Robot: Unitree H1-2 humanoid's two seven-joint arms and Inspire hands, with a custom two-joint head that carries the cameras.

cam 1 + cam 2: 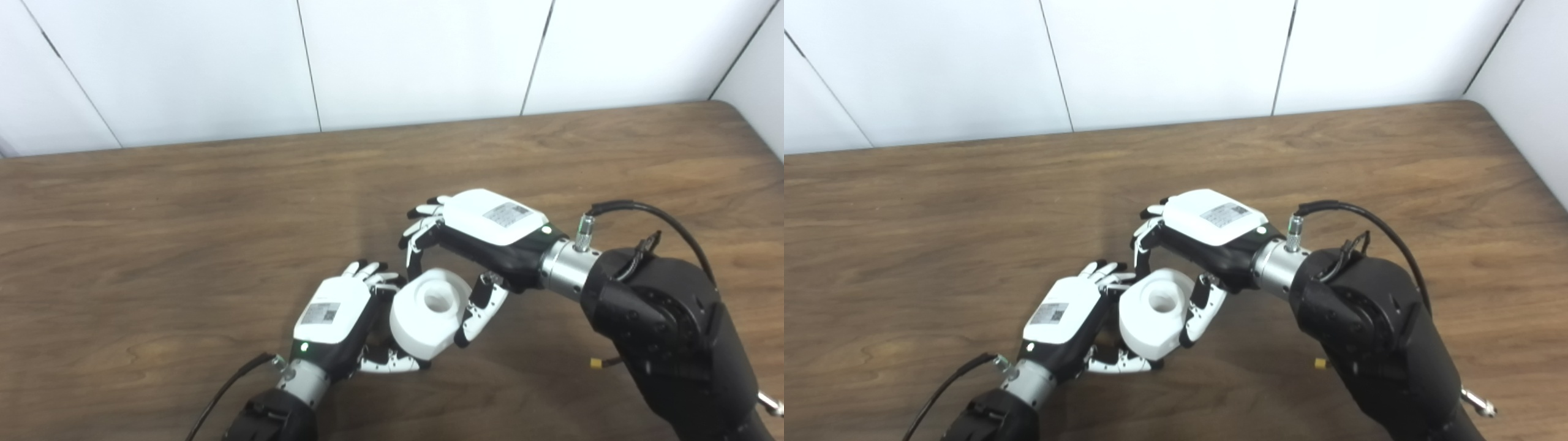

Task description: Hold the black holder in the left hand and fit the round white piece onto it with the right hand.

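Near the desk's [184, 202] front edge, the round white piece [429, 312] sits between both hands. The left hand [334, 315] curls under and beside it; the black holder is hidden. The right hand [484, 226] arches over it, fingers part-spread, thumb touching its side. Best press straight down, squarely. Nothing else crowds the spot.

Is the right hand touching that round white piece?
Touching. In the left eye view, the right hand has its thumb against the round white piece.
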